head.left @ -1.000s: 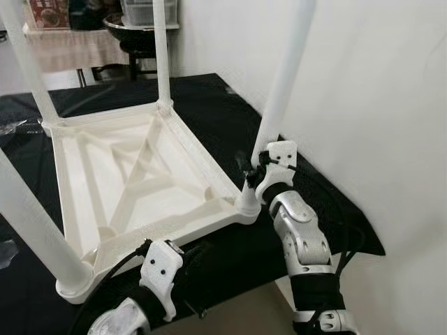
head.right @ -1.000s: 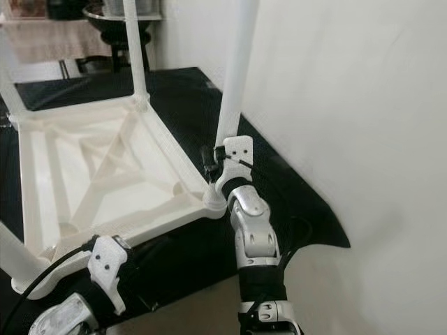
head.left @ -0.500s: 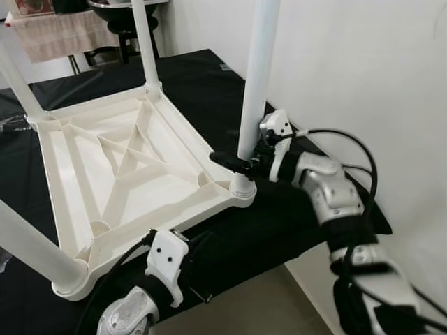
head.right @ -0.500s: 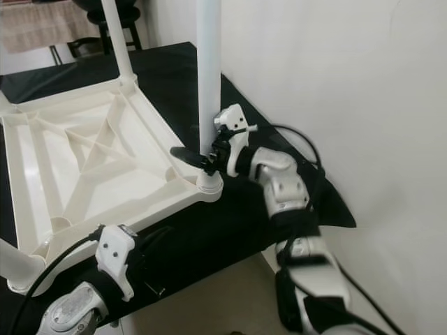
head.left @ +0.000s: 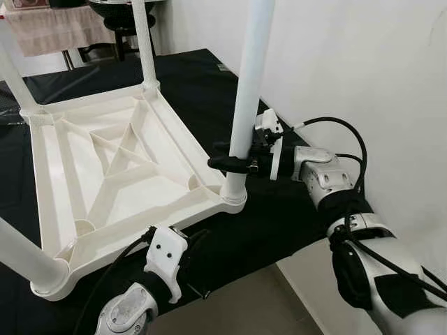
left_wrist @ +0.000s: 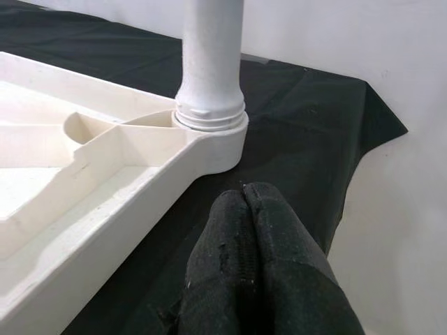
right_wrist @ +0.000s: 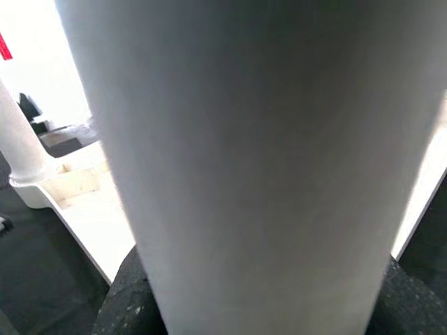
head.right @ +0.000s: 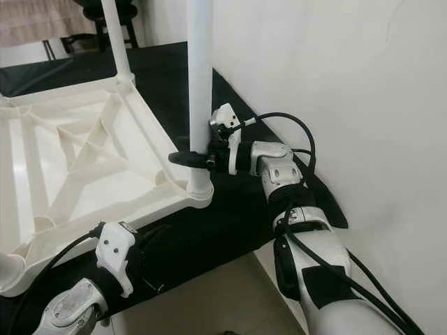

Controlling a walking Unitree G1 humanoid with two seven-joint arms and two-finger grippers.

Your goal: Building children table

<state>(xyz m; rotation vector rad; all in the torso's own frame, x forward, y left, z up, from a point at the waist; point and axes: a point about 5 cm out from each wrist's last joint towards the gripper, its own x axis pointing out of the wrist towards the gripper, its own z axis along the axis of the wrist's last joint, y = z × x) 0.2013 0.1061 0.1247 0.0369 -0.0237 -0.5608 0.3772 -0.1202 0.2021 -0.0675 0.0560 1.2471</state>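
Observation:
A white plastic children's table (head.left: 105, 167) lies upside down on a black cloth, its legs pointing up. The near-right leg (head.left: 250, 70) stands in its corner socket (head.left: 234, 197). My right gripper (head.left: 234, 162) reaches in from the wall side and is shut on this leg a little above the socket. In the right wrist view the leg (right_wrist: 237, 160) sits close between the black fingers (right_wrist: 126, 300). My left gripper (left_wrist: 243, 192) is low at the table's front edge, shut with nothing in it, pointing at the same socket (left_wrist: 209, 122).
A white wall (head.left: 363, 70) runs close along the right. The black cloth ends at a front edge (head.left: 279, 237), with bare floor (head.left: 251, 307) below. Three other legs rise at the far corner (head.left: 144, 42), the far left (head.left: 14, 77) and the near left (head.left: 21, 255). Furniture stands at the back (head.left: 49, 28).
The view has shifted. My right arm swung from in front of the corner round to the wall side, and its gripper now clasps the leg slightly higher. The left arm has barely moved.

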